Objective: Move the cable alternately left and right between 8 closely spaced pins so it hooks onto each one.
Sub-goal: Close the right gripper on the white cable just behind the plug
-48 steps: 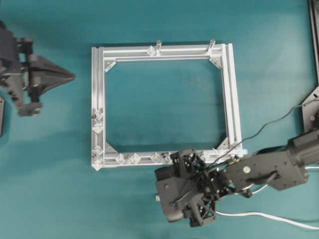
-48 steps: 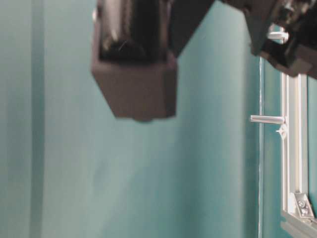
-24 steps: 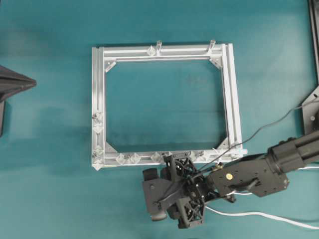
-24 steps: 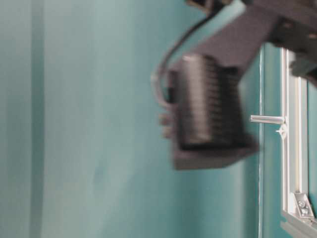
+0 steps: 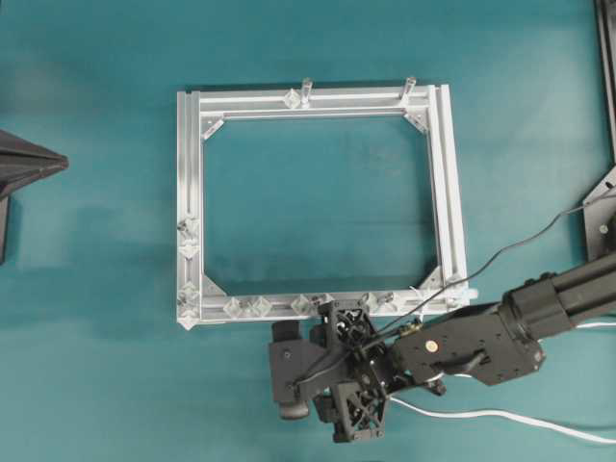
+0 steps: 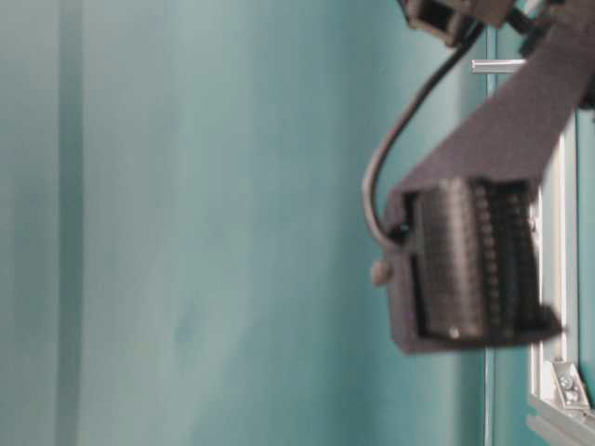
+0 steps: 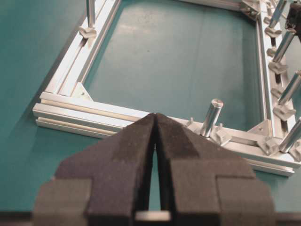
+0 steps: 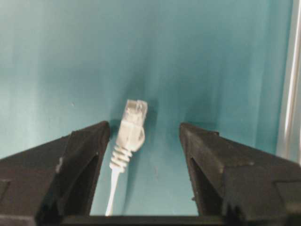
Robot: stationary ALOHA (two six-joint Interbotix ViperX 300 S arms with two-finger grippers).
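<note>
In the right wrist view the white cable's plug [image 8: 133,120] lies flat on the teal mat. It rests between the wide-apart fingers of my right gripper [image 8: 145,126], nearer the left finger and touching neither. From overhead, the right gripper [image 5: 332,380] hovers just in front of the frame's near rail, and the cable [image 5: 481,416] trails off to the right. The pins [image 5: 245,306] stand singly on the near and left rails, with nothing hooked on them. My left gripper [image 7: 155,114] is shut and empty, and only its tip [image 5: 53,162] shows at the far left.
The square aluminium frame [image 5: 443,192] lies mid-table, with two upright posts [image 5: 306,89] on its far rail. A thin black wire [image 5: 520,241] runs from the right arm over the frame's corner. The right arm [image 6: 474,269] blocks much of the table-level view.
The right arm has slid left along the front of the frame. The left arm pulled back to the left edge, so only its tip remains in view.
</note>
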